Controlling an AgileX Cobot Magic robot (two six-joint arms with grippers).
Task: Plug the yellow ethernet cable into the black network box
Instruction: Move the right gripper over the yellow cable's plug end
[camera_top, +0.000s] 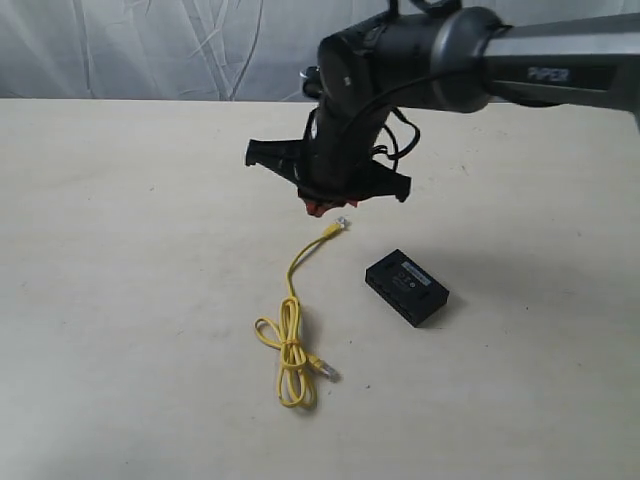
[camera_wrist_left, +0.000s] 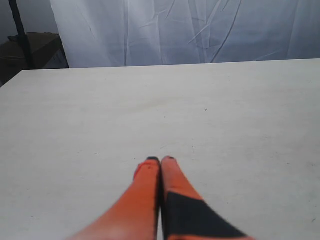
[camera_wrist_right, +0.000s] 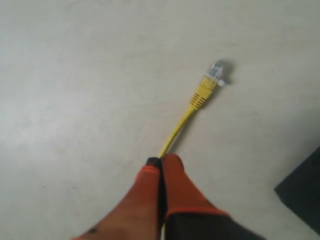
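Yellow ethernet cable (camera_top: 291, 300): plug (camera_wrist_right: 216, 70) lies just beyond right tool (camera_wrist_right: 161, 162), tips pressed together above cord; black network box (camera_top: 405, 286) nearer surface (camera_top: 120, 250) right edge. Left tool (camera_wrist_left: 160, 160) together too.

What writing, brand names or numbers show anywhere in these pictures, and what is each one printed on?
"PIPER": on the grey arm, in the exterior view.
White label on top of the black network box: it carries print, but it is too small to read.
Left and right wrist views: no text.
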